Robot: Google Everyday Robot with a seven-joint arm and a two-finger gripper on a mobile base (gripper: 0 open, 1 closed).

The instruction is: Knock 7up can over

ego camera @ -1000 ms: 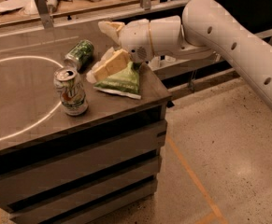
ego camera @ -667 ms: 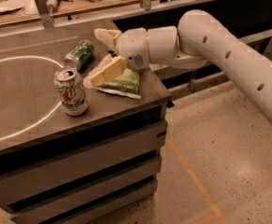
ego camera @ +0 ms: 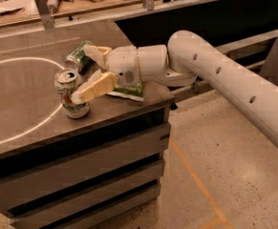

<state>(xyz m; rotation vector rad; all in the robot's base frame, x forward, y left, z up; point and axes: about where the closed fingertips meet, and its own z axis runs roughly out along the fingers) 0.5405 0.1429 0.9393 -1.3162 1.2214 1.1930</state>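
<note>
7up can upright, open gripper at its side: risks before the knock

- table: dark top over slatted front, with a white circle painted on it. the front edge lies near the can. risk: a shove toward this edge could send the can off the table instead of laying it down.
- 7up can: stands upright or nearly so, near the front of the table, on the circle's right side. the top looks opened, and i cannot tell whether anything is inside. risk: a spill if it is not empty.
- gripper: fingers spread wide, holding nothing. the lower finger reaches down-left and its tip is at the can's right side about mid-height; whether it touches or stops just short cannot be told. the upper finger points past the can's top toward the back. risk: a mid-height or low push may only slide the can, and a glancing push may slip round its curve and turn it without tipping it.
- bag: light green, lies flat under the gripper's wrist. risk: the wrist could drag it along the table as the arm sweeps.
- green can: lies on its side just behind the upper finger. risk: that finger could catch it and roll it, so the wrong can gets moved.
- bench: cluttered, well behind, and unlikely to be involved.
</note>
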